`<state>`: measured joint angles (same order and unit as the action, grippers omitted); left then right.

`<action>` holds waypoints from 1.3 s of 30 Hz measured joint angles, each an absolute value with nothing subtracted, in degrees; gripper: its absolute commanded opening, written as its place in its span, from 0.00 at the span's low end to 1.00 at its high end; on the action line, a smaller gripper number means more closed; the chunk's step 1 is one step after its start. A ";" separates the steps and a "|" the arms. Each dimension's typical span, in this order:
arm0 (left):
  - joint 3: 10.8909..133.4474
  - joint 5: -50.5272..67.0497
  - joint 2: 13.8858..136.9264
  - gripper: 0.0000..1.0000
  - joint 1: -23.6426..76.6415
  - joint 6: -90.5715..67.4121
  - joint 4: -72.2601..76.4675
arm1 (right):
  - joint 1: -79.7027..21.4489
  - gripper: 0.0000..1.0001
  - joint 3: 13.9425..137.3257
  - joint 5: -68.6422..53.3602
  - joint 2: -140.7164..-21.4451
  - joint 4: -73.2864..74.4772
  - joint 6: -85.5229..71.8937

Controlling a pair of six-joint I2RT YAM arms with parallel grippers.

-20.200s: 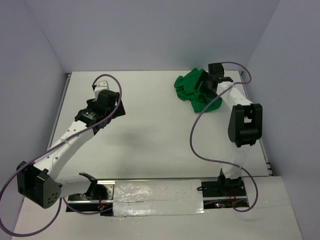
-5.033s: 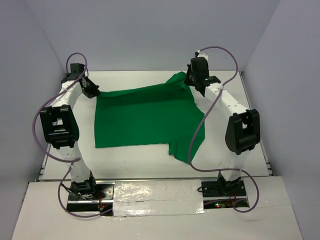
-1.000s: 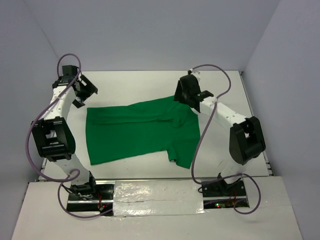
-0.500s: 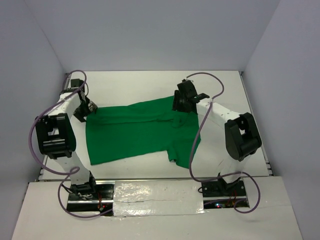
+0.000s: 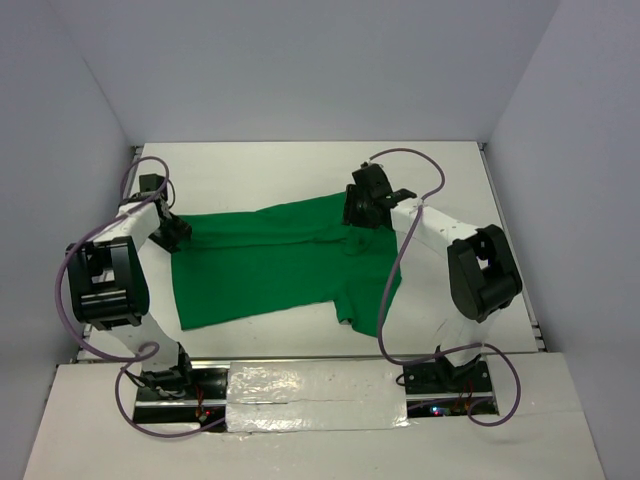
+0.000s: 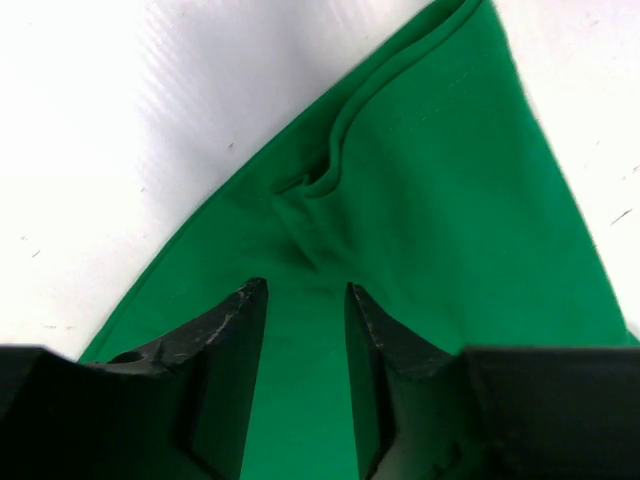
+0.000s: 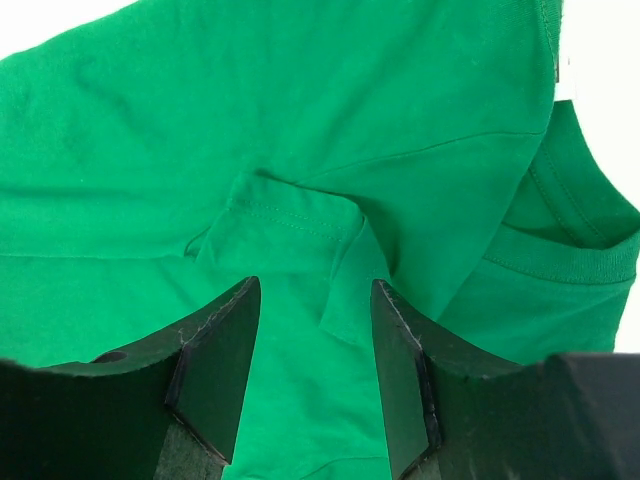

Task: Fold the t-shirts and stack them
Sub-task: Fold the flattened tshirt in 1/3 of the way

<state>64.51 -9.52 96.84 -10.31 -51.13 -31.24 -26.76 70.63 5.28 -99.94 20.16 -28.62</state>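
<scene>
The bright green t-shirt (image 5: 280, 260) lies spread flat on the white table, with one sleeve pointing to the near right. My left gripper (image 5: 175, 233) is down on the shirt's far left corner. In the left wrist view its fingers (image 6: 235, 330) stand apart over the cloth (image 6: 450, 200), and a small pucker sits just ahead of the tips of the gripper (image 6: 305, 290). My right gripper (image 5: 360, 212) hovers above the shirt's far right part near the collar (image 7: 570, 260). It is open (image 7: 315, 285), and a loose fold of the shirt (image 7: 300, 120) lies between the fingers.
The bare white table (image 5: 300, 170) stretches behind the shirt to the back wall. Grey walls close in on the left and right. Purple cables (image 5: 395, 270) loop off both arms, one crossing the shirt's right side. A taped strip (image 5: 310, 395) runs along the near edge.
My left gripper came down from beyond the shirt's far left corner onto it, and its jaws narrowed. My right gripper sank slightly to the left, still above the cloth.
</scene>
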 measured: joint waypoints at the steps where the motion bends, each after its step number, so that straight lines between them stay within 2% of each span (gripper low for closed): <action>1: 64.66 -9.52 97.08 0.48 -10.31 -51.37 -30.79 | -26.76 0.55 70.63 5.28 -99.94 20.14 -28.62; 20: 66.22 -8.67 102.59 0.45 -10.31 -52.77 -28.12 | -26.76 0.55 70.63 5.30 -100.99 20.18 -28.60; 25: 66.22 -8.71 102.72 0.36 -10.31 -52.86 -28.03 | -26.76 0.55 70.63 5.28 -101.01 20.18 -28.62; 33: 66.22 -9.37 102.76 0.34 -9.93 -52.90 -28.01 | -26.83 0.54 70.63 5.10 -101.01 20.16 -28.62; 36: 66.22 -9.69 102.76 0.15 -9.87 -52.97 -28.01 | -26.87 0.54 70.63 5.10 -101.01 20.16 -28.62; 39: 66.22 -9.78 102.65 0.14 -9.80 -52.97 -28.27 | -26.87 0.54 70.63 5.08 -101.01 20.18 -28.62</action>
<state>66.22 -9.78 102.65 -9.80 -52.97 -28.27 -26.87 70.63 5.08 -101.01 20.18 -28.62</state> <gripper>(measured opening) 0.150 0.542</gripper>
